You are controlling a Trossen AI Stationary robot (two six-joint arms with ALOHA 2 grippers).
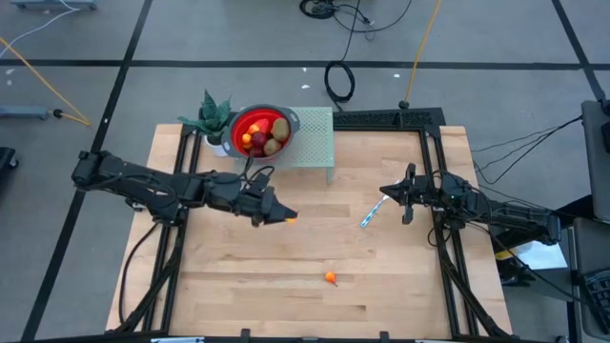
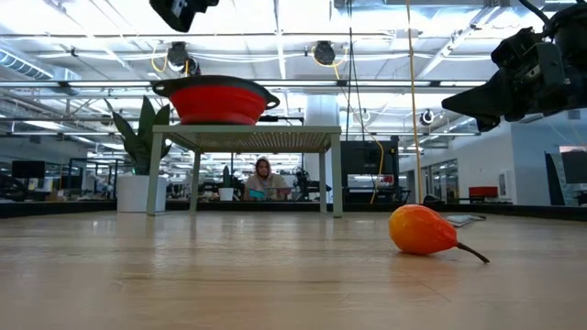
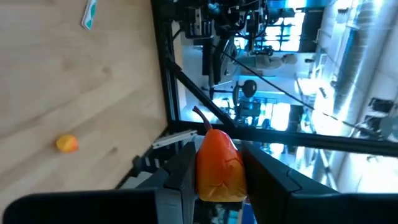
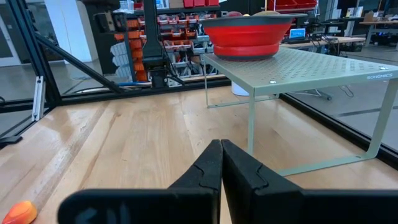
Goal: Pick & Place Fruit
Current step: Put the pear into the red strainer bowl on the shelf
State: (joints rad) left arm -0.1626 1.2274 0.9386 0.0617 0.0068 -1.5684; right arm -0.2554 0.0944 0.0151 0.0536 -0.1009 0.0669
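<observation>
The left end effector [image 3: 219, 180] is gripping an orange fruit [image 3: 219, 165] between part-closed fingers, holding it clear of the surface just in front of the red bowl [image 1: 259, 131], probably so it can travel over the rim. The right end effector [image 4: 221, 163] is waiting beside the bowl's stand [image 1: 315, 143], fingers pressed together, empty. Another orange piece [image 1: 330, 278] is lying well in front of the bowl.

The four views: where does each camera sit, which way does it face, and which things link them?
High view: overhead, looking straight down; both arms, left gripper, right gripper, red bowl on the green rack.
Low view: table height, looking level across the wood; the loose orange fruit is near, with arm parts above.
Left wrist view: past its fingers clamping an orange fruit.
Right wrist view: past shut fingers toward rack and bowl.
Shared: bowl and rack in high, low, right wrist.
</observation>
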